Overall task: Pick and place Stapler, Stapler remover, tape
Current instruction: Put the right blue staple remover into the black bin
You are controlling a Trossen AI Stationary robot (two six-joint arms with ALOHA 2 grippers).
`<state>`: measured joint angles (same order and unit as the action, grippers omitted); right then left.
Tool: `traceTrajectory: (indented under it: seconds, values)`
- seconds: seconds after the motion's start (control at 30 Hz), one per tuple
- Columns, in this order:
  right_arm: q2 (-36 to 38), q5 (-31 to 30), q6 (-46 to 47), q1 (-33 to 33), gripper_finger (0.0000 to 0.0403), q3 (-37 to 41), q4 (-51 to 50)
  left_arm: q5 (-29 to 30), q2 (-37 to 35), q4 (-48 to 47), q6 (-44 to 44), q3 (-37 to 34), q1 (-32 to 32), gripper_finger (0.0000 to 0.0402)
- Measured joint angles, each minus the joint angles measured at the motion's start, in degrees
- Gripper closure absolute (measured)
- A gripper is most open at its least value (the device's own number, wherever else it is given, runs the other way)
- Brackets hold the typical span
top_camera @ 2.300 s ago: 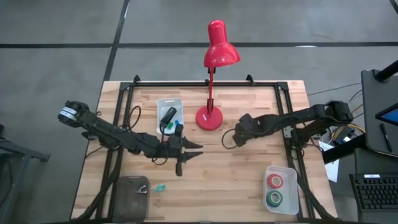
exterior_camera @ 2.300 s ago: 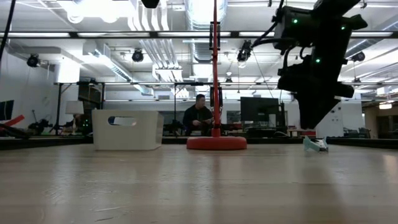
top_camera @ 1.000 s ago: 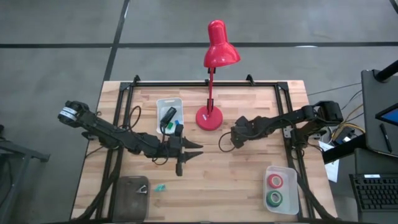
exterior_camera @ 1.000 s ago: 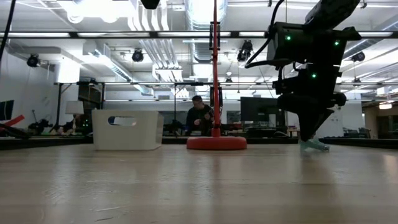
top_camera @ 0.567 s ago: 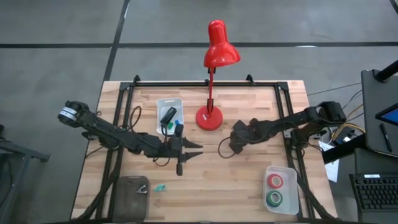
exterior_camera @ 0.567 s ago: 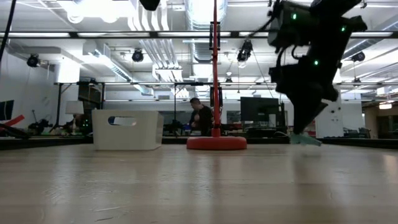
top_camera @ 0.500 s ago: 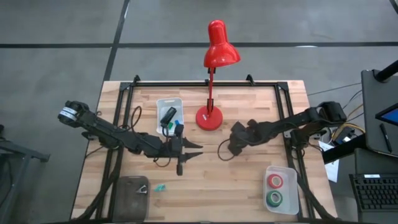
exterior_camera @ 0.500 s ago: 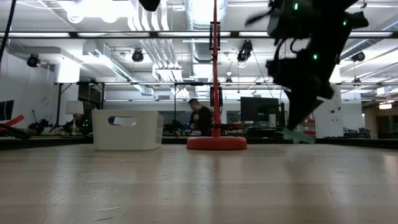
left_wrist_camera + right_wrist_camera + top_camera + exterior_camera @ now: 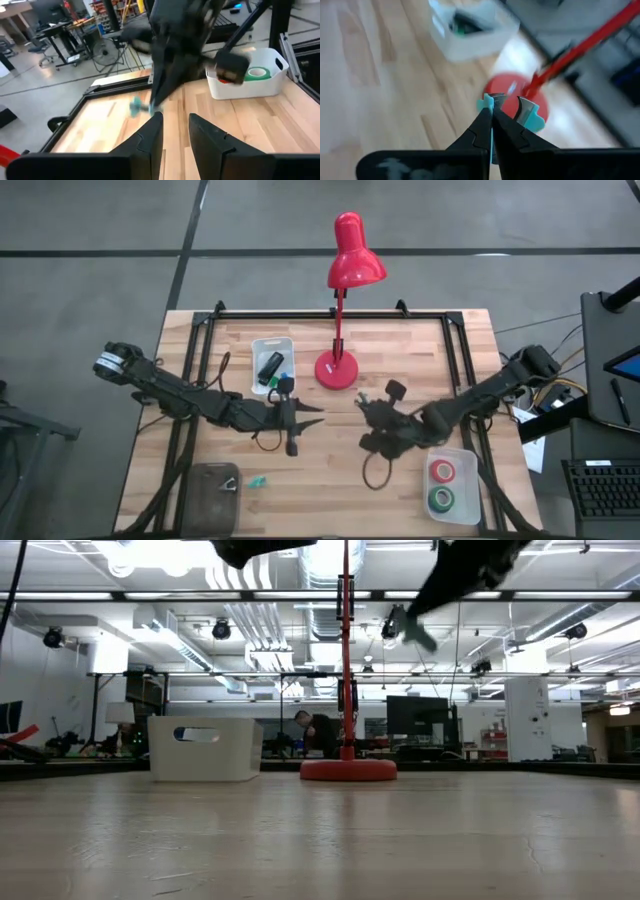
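Note:
My right gripper [image 9: 492, 116] is shut on a small teal staple remover [image 9: 532, 119] with metal claws, high above the table's middle [image 9: 372, 410]; the left wrist view shows it too [image 9: 136, 106]. My left gripper [image 9: 172, 127] [image 9: 290, 418] stands open and holds nothing, left of it and near the lamp base. The black stapler [image 9: 270, 364] lies in a white bin [image 9: 258, 346] at the far left. A red tape roll [image 9: 441, 471] and a green tape roll [image 9: 440, 500] lie in a white bin [image 9: 462, 480] at the near right. My right gripper pinches the staple remover between its two fingertips, at the teal body [image 9: 485, 104] just behind the metal claws. The fingers slant down from the table's right side. The remover is lifted well clear of the table [image 9: 418, 635].
A red desk lamp stands on its round base [image 9: 337, 370] at the far middle. A dark container [image 9: 210, 492] sits at the near left, with small teal blocks [image 9: 258, 481] beside it. Bare wood lies between the two arms toward the near edge.
My right gripper has lifted the staple remover off the table beside the lamp base, risen high, swung toward the near edge and turned. My left gripper has tipped downward, its fingers now a little lower.

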<state>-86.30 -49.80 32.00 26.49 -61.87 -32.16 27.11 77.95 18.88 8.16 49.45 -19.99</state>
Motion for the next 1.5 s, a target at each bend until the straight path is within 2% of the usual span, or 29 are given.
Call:
traceTrajectory:
  seconds: [0.17, 0.4, 0.5, 1.23, 1.5]
  values:
    - [0.00, -7.30, -6.08, 4.85, 0.0394, -2.48, 3.19, -0.02, 0.00, -0.54, 0.04, 0.00, 0.04, 0.0305]
    - [-0.02, -8.46, -21.15, 7.16, 0.0394, -0.07, 20.27, -0.24, 1.95, -0.05, -0.22, 0.47, 0.28, 0.0305]
    - [-0.03, -8.87, -24.47, 7.31, 0.0394, 0.63, 23.84, -0.24, 2.86, -0.03, -0.28, 1.20, 0.36, 0.0305]
    - [-0.04, -8.18, -26.48, 7.40, 0.0394, 1.07, 25.71, -0.70, 11.38, 1.28, -2.14, 8.96, 1.18, 0.0305]
    - [-0.07, -8.17, -26.29, 7.40, 0.0394, 1.16, 25.66, -0.70, 12.11, 1.24, -2.77, 9.88, 1.18, 0.0305]
